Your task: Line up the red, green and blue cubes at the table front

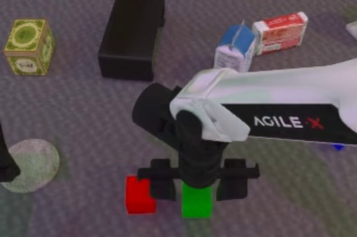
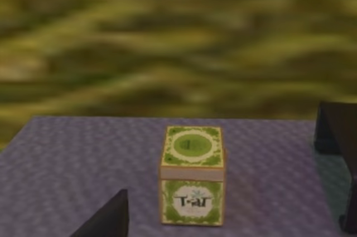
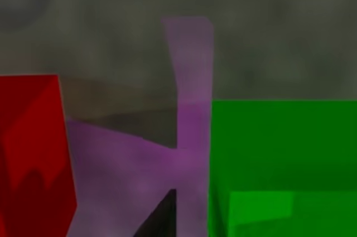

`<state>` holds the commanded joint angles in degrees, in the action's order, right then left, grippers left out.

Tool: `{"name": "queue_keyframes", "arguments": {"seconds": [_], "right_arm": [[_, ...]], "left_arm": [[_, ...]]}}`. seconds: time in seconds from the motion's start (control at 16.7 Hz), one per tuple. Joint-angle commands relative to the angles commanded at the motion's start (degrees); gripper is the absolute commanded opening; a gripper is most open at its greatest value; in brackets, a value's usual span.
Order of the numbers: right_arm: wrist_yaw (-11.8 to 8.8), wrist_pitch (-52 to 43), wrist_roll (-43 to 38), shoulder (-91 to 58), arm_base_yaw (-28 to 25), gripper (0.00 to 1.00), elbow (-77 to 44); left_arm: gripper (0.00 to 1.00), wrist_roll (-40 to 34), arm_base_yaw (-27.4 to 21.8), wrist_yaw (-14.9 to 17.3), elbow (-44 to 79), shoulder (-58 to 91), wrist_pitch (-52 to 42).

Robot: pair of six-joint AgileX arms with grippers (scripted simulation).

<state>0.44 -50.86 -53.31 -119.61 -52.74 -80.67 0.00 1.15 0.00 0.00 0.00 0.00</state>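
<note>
My right gripper (image 1: pixel 196 188) hangs open over the front middle of the table (image 1: pixel 83 114). Its two black fingers straddle the green cube (image 1: pixel 196 201), which rests on the table. The red cube (image 1: pixel 139 195) sits just to the left of the green one, outside the left finger. In the right wrist view one dark fingertip (image 3: pixel 162 217) stands between the red cube (image 3: pixel 33 153) and the green cube (image 3: pixel 281 164), apart from both. Only a sliver of the blue cube (image 1: pixel 338 148) shows under the right arm at the right. My left gripper (image 2: pixel 231 220) is parked at the far left, open and empty.
At the back stand a yellow-green patterned box (image 1: pixel 29 47), a black box (image 1: pixel 133 36), a blue-topped white carton (image 1: pixel 237 47) and a red and white carton (image 1: pixel 280 32). A pale round disc (image 1: pixel 34 164) lies at the left beside the left arm.
</note>
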Motion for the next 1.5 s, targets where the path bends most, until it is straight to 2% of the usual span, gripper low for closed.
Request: {"name": "queue_keyframes", "arguments": {"seconds": [0.6, 1.08, 1.5], "right_arm": [[0.0, -0.21, 0.02, 0.08, 0.05, 1.0, -0.2], [-0.03, -13.94, 0.06, 4.63, -0.43, 1.0, -9.2], [-0.01, -14.07, 2.02, 4.63, 0.82, 1.0, -9.31]], "left_arm": [[1.0, 0.0, 0.0, 0.0, 0.0, 0.0, 0.0], [1.0, 0.0, 0.0, 0.0, 0.0, 0.0, 0.0], [1.0, 0.0, 0.0, 0.0, 0.0, 0.0, 0.0]]}}
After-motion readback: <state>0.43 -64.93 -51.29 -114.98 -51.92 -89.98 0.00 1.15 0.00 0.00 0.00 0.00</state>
